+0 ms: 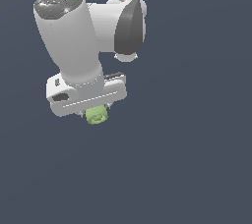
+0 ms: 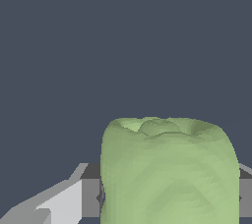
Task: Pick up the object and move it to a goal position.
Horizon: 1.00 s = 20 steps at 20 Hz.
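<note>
I see the hand (image 1: 96, 114), left of centre in the exterior view, clamped on the object (image 1: 97, 115), a small light-green lumpy block poking out just beneath the white body, while in the wrist view the object (image 2: 170, 171) sits between grey fingers (image 2: 90, 196).

object (image 2: 170, 171) cut by wrist view's edge, pincer (image 1: 96, 115) fingertips hidden

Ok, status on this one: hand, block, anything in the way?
Hand shut on the green block, fingers flanking it. Block sticks out under the hand. Nothing else in view, no obstruction seen.
</note>
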Each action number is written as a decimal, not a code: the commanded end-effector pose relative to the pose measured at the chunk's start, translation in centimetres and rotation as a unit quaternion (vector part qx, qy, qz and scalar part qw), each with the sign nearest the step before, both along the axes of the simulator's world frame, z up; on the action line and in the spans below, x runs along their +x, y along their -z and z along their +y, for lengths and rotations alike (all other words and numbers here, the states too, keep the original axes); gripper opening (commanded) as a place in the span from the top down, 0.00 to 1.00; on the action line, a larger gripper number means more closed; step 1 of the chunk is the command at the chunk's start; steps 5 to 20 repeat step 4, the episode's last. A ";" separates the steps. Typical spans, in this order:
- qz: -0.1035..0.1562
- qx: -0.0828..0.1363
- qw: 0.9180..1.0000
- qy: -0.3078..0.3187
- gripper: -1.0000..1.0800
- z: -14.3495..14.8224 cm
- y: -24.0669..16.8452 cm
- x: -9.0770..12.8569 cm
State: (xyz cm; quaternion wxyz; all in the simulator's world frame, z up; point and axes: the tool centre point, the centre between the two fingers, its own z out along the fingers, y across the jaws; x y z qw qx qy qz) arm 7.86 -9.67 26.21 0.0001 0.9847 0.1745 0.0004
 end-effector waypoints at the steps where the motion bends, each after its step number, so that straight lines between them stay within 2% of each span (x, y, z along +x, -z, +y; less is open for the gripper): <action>1: 0.000 0.000 1.000 0.000 1.00 0.0 -0.4 0.2; 20: 0.000 0.000 1.000 0.000 1.00 -0.1 -0.4 0.2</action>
